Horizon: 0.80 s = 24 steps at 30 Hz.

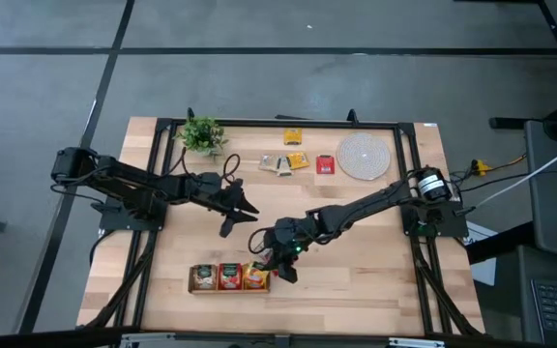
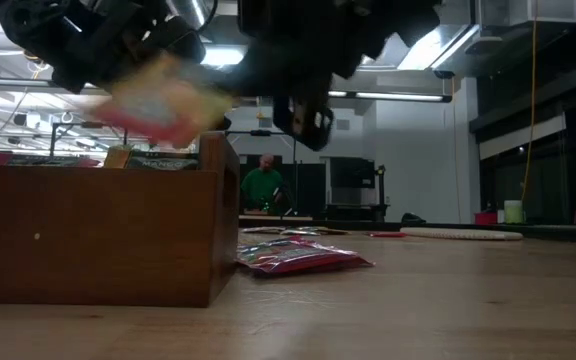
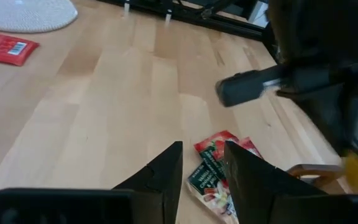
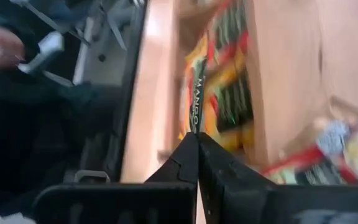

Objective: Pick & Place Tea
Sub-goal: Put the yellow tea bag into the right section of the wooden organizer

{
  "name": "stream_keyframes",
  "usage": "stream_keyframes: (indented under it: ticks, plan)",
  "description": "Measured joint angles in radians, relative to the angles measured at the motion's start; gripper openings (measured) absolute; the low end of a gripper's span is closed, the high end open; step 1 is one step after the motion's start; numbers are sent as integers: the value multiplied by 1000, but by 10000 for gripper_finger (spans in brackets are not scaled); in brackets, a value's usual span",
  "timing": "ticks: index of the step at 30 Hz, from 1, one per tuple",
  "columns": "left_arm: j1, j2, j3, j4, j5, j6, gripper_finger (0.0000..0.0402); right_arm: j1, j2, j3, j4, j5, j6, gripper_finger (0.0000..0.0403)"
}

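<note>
- Two grippers are over the table; the right gripper (image 1: 271, 263) hangs just beside the right end of the wooden tray (image 1: 228, 288), its fingers pressed together on the edge of a yellow-orange sachet (image 4: 199, 93) marked "MANGO".
- In the low view that held sachet (image 2: 163, 100) shows as a blur of yellow and red above the tray's end wall (image 2: 218, 220).
- The left gripper (image 1: 242, 215) hovers behind the tray, jaws a little apart and holding nothing.
- At least two red sachets lie overlapping on the table just beside the tray's right end; their print is hard to read.
- More sachets (image 1: 293, 159) lie well behind the tray, near the round woven mat (image 1: 363, 156), one of them red (image 1: 325, 164).
- All three tray compartments hold sachets; their count cannot be told.
</note>
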Motion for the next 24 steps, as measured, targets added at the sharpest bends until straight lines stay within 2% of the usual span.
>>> stream_keyframes:
  ticks: [18, 24]
  plan:
    - [-18, 0, 0, 5, -1, 2, 113, -50, 0, -1, -51, 1, -61, 7]
    - [-18, 0, 0, 5, -1, 3, 114, -57, 0, -1, -69, 7, -61, 36]
